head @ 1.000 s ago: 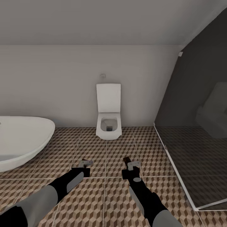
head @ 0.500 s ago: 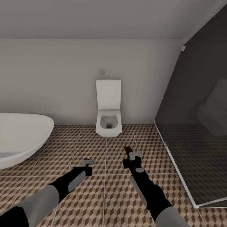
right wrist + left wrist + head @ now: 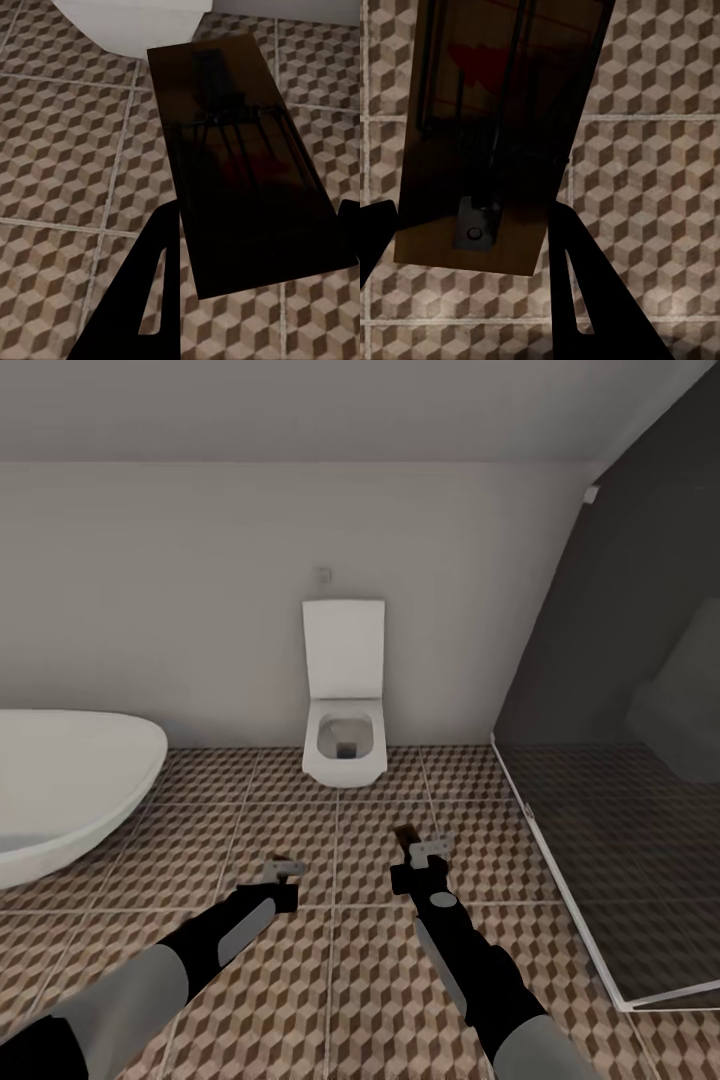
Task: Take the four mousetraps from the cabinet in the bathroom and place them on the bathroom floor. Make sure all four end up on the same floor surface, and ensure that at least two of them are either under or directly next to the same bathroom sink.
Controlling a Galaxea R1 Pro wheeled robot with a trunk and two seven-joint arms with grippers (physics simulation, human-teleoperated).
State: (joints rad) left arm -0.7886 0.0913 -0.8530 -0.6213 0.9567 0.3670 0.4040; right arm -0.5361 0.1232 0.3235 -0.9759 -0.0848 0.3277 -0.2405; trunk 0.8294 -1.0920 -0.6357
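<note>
Two grippers each clamp a mousetrap: the left gripper [image 3: 283,872] pinches one mousetrap [image 3: 502,127] between its fingers, the right gripper [image 3: 420,857] another mousetrap [image 3: 244,157], both held above the bathroom floor [image 3: 330,980], before the toilet [image 3: 344,732].

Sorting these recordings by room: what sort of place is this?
A bathroom: a white toilet against the wall, a white bathtub beside it, and a glass shower screen over patterned floor tiles.
</note>
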